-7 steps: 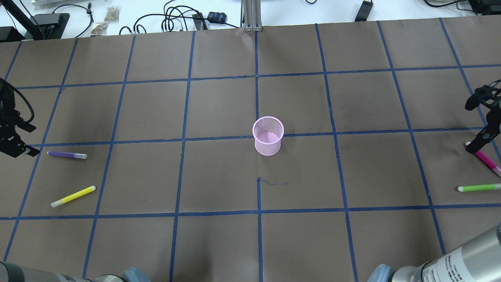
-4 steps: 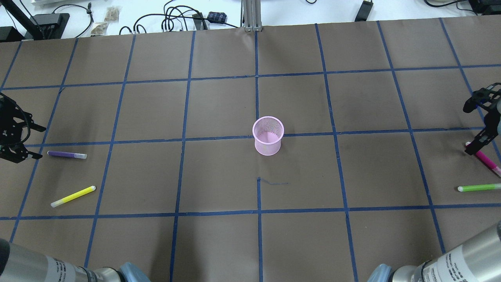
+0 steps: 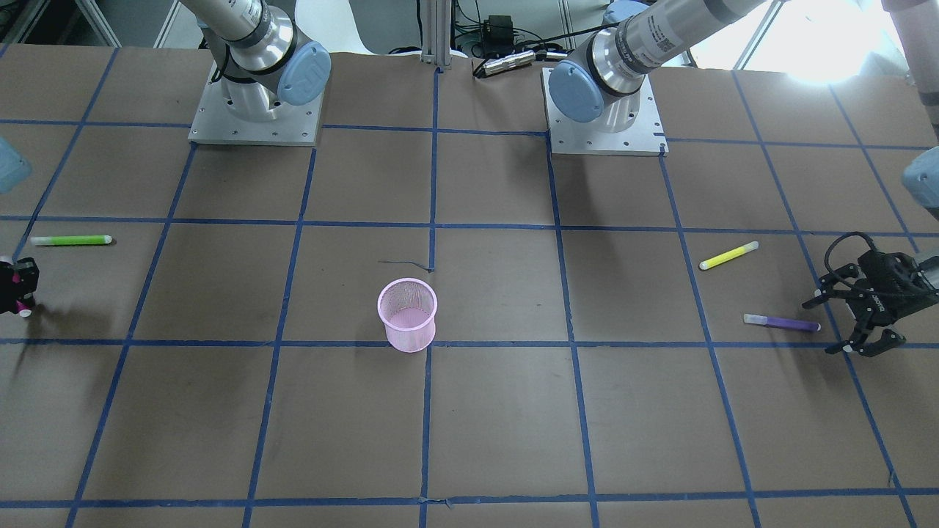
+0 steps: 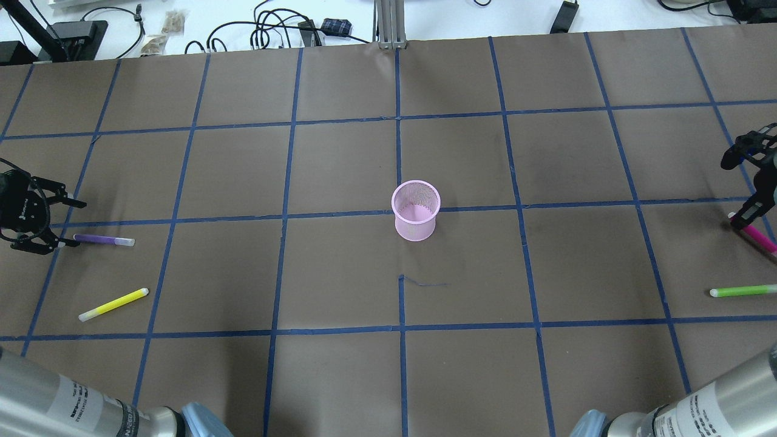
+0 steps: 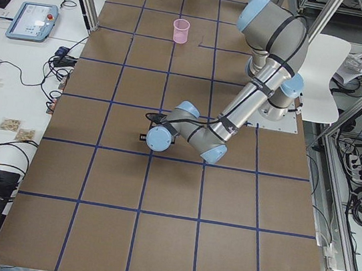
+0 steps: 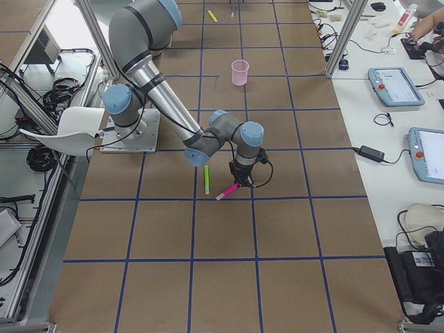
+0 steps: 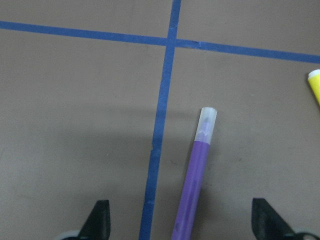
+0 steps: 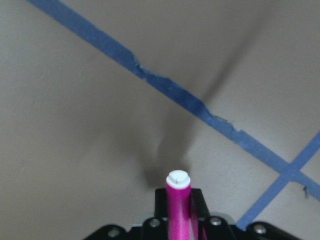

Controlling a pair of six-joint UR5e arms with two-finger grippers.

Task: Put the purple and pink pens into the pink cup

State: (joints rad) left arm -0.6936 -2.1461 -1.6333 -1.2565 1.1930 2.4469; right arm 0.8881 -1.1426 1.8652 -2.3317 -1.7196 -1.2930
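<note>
Purple pen (image 7: 194,186) lies flat on the brown paper. Its coloured end sits between the widely spread fingers (image 7: 100,223) of the left gripper (image 4: 73,222) and touches neither. Its clear cap points away, ahead of the fingertips. Pink pen (image 8: 178,206) is pinched in the closed fingers of the right gripper (image 4: 742,219), with its white-tipped end poking just past the fingertips and the rest slanting down behind them. The pink mesh cup (image 4: 416,210) stands upright at mid-table, well apart from both sets of fingers. A yellow highlighter (image 4: 113,304) lies near the left fingers, and a green highlighter (image 4: 742,291) lies near the right.
</note>
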